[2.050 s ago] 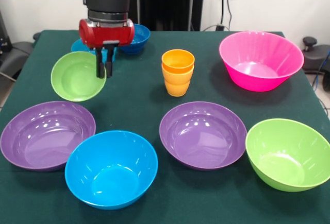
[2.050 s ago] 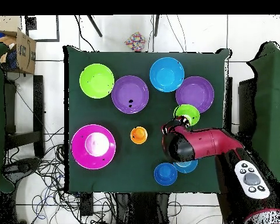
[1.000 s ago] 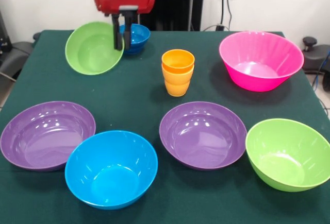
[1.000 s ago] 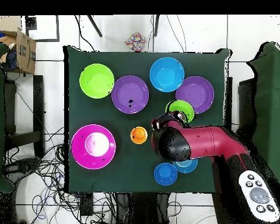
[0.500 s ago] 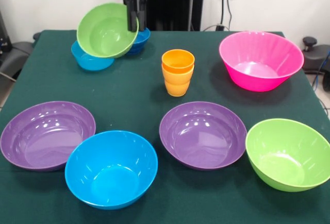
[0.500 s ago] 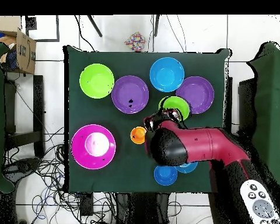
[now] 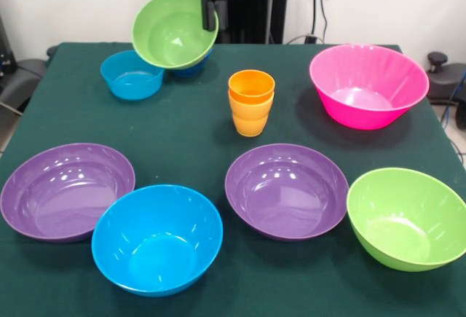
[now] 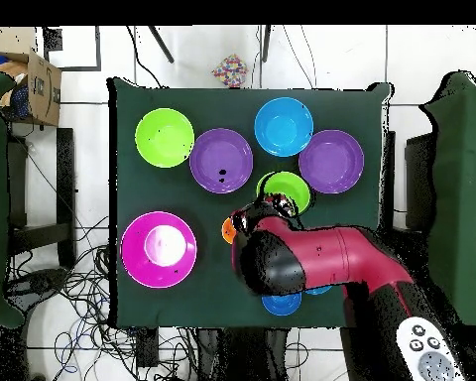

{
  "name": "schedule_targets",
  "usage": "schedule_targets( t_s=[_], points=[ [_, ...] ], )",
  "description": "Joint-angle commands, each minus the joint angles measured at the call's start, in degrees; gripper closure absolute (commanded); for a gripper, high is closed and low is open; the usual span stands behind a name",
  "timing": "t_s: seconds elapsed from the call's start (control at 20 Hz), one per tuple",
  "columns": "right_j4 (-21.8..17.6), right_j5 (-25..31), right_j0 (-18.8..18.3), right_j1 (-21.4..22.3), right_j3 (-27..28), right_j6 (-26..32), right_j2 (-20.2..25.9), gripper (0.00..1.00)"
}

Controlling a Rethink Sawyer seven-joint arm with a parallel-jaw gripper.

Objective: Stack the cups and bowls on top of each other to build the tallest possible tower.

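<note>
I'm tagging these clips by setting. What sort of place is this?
Probably a robotics lab: a green-clothed table set with plastic bowls, a red robot arm working over it, and loose cables on the tiled floor beside it.

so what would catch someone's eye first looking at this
Most striking is the small green bowl hanging tilted in the air at the table's far side, pinched by its rim in the gripper, its jaws shut on the rim. Below and to its right, the two stacked orange cups stand near the table's middle. The big pink bowl at far right also draws the eye.
</note>
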State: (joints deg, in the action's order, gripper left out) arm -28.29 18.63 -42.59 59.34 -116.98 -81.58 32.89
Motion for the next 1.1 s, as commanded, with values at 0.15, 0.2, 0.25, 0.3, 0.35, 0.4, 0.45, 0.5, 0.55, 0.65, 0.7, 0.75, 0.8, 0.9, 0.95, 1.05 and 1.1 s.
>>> schedule_targets(
  t_s=[0.15, 0.2, 0.25, 0.3, 0.35, 0.4, 0.45, 0.5, 0.55, 0.65, 0.7, 0.75, 0.8, 0.9, 0.95, 1.05, 1.1],
  points=[
    [0.12, -2.52, 0.41, 0.04, -6.21, -4.68, 2.79, 1.0],
    [0.14, -2.91, 0.57, 0.09, -6.42, -5.07, 2.71, 1.0],
    [0.08, -3.61, 0.45, 0.2, -6.71, -5.36, 2.76, 1.0],
    [0.14, -4.0, 0.56, 0.32, -6.95, -5.65, 2.74, 1.0],
    [0.23, -4.36, 0.64, 0.43, -6.9, -5.77, 2.84, 1.0],
    [0.31, -4.9, 0.75, 0.48, -6.91, -6.05, 2.84, 1.0],
    [0.39, -5.43, 0.87, 0.52, -6.93, -6.34, 2.84, 1.0],
    [0.52, -5.84, 1.03, 0.52, -7.03, -6.67, 2.76, 1.0],
    [0.37, -6.59, 1.44, 0.65, -6.95, -7.3, 2.12, 1.0],
    [0.55, -7.88, 1.39, 0.85, -7.44, -7.94, 2.08, 1.0],
    [0.84, -8.23, 0.95, 1.01, -7.95, -7.85, 2.74, 1.0],
    [1.13, -8.58, 0.51, 1.18, -8.45, -7.77, 3.39, 1.0],
    [1.38, -8.8, 0.38, 1.28, -8.73, -7.8, 3.77, 1.0],
    [1.82, -9.62, 0.29, 1.77, -9.28, -8.09, 4.38, 1.0],
    [1.82, -10.39, 0.36, 2.08, -9.72, -8.36, 4.52, 1.0],
    [2.07, -10.92, 0.88, 2.35, -10.15, -8.72, 4.33, 1.0],
    [2.07, -11.24, 1.14, 2.45, -10.23, -8.82, 4.19, 1.0]
  ],
)
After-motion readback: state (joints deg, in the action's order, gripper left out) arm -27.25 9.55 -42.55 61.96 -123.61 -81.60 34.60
